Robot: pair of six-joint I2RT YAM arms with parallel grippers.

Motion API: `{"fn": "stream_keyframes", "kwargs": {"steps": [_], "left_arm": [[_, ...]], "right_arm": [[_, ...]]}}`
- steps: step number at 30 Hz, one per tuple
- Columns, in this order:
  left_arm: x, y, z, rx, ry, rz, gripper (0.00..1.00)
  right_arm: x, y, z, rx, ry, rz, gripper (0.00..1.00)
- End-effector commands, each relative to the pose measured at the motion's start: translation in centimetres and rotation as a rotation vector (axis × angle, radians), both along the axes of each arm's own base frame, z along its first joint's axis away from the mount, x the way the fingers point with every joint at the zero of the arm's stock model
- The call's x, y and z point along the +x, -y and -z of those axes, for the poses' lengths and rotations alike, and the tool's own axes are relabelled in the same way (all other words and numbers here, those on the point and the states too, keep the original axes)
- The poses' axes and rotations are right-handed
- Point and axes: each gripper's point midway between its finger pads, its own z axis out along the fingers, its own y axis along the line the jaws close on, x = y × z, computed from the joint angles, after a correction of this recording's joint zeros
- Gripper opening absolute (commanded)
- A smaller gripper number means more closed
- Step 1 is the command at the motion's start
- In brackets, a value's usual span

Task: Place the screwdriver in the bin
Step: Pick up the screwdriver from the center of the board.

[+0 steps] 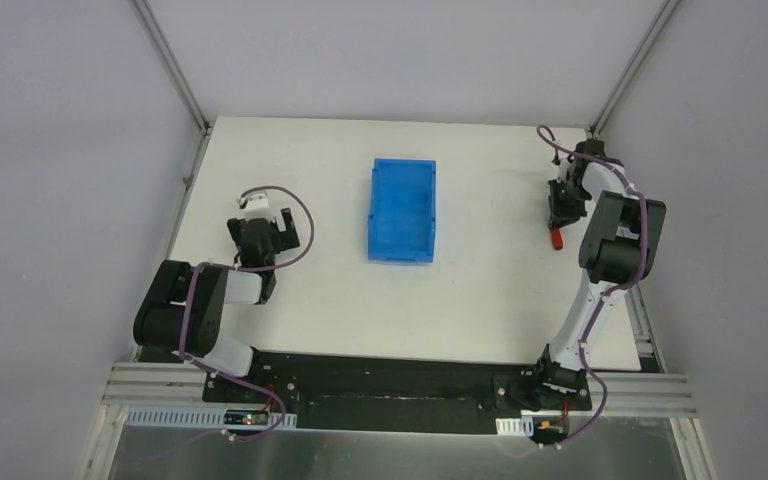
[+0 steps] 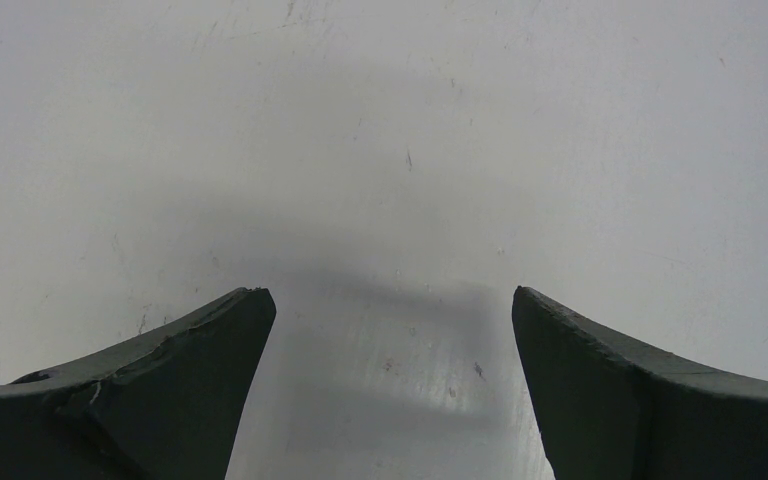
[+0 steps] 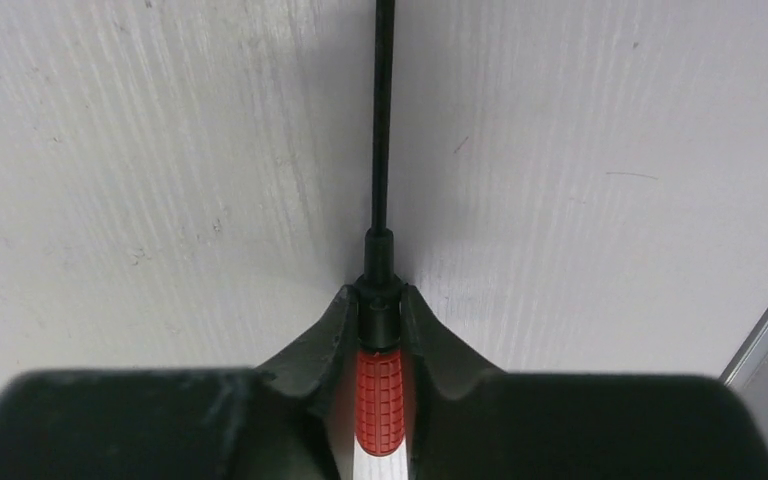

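Screwdriver: clamped in the right gripper, jaws shut at the collar where red handle meets shaft.
Long axis: shaft runs straight ahead out of the jaws, low over the tabletop.
Bin: mid-tabletop, well apart, to this gripper's left.
Right arm: stretched toward the far right corner, wrist turned down.
Left gripper: jaws apart over bare tabletop, holding nothing.

No legible text, labels or numbers.
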Motion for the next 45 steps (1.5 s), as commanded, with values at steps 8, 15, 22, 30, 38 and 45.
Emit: {"fn": "stream_keyframes", "kwargs": {"steps": [8,15,22,30,38,45], "left_arm": [[0.6,-0.3,-1.0,-0.006,0.034,-0.018,0.99],[0.6,-0.3,-1.0,-0.006,0.034,-0.019,0.99],[0.6,-0.3,-1.0,-0.006,0.034,-0.019,0.99],[0.6,-0.3,-1.0,-0.006,0.034,-0.018,0.99],[0.6,-0.3,-1.0,-0.006,0.034,-0.019,0.99],[0.6,-0.3,-1.0,-0.006,0.034,-0.019,0.99]], "right_arm": [[-1.3,-2.3,0.2,0.131,-0.058,-0.017,0.00],[0.0,-2.1,-3.3,0.124,0.007,0.043,0.00],[0.6,-1.7,-7.9,0.100,0.069,0.128,0.00],[1.0,-2.9,-14.9,0.156,0.202,0.205,0.00],[1.3,-7.0,-20.0,0.347,0.285,0.299,0.00],[1.2,-12.1,-22.4,0.434,0.295,0.286,0.00]]}}
